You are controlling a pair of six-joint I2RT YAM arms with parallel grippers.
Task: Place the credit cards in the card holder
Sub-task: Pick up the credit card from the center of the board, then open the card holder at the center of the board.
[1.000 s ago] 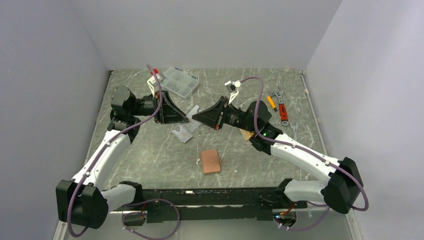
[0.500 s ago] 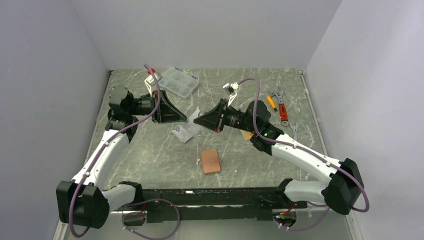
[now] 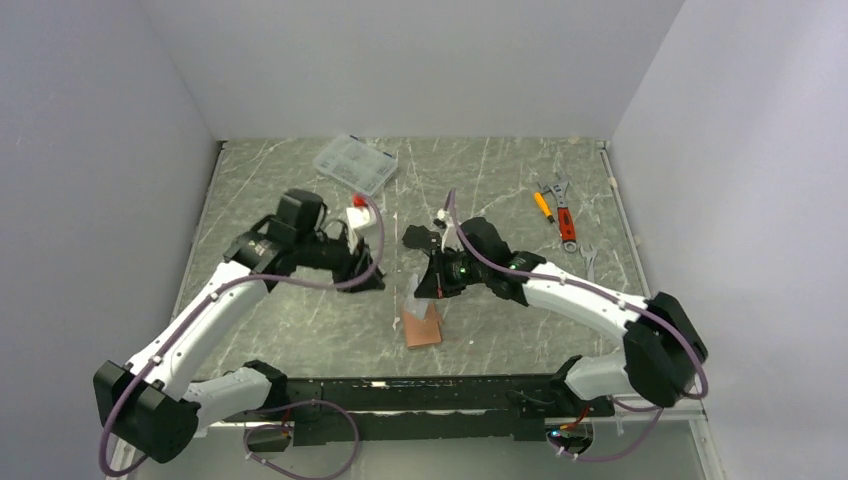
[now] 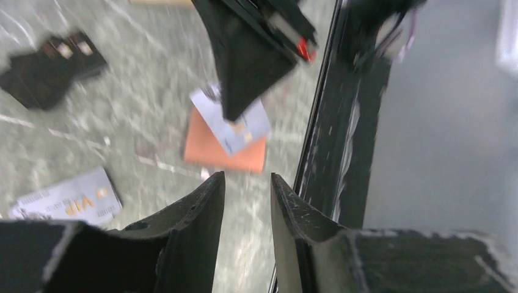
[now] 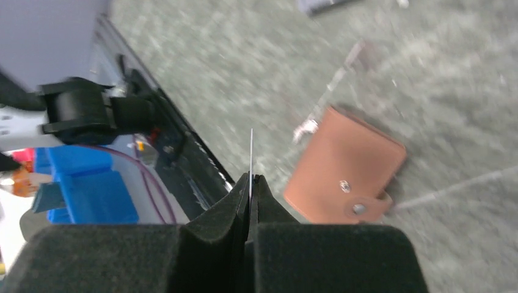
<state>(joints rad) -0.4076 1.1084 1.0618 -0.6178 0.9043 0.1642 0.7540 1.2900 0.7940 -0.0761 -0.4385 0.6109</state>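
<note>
Tabletop (image 3: 330,335) was grey-green marble-look with white veining. Left wall (image 3: 100,150), far wall (image 3: 420,60) and right wall (image 3: 740,150) were plain matte pale grey. Black rail (image 3: 420,385) ran along the near edge. Lighting was even and diffuse.

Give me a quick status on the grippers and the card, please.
Left gripper open, empty. Right gripper shut on silver card, edge-on over card holder. Holder's tab looks unfastened; nothing else in the way.

the table (image 3: 320,322) bears a holder (image 3: 425,333) near its front edge, a clear box (image 3: 355,164) at the back edge, tools (image 3: 560,212) at right.
</note>
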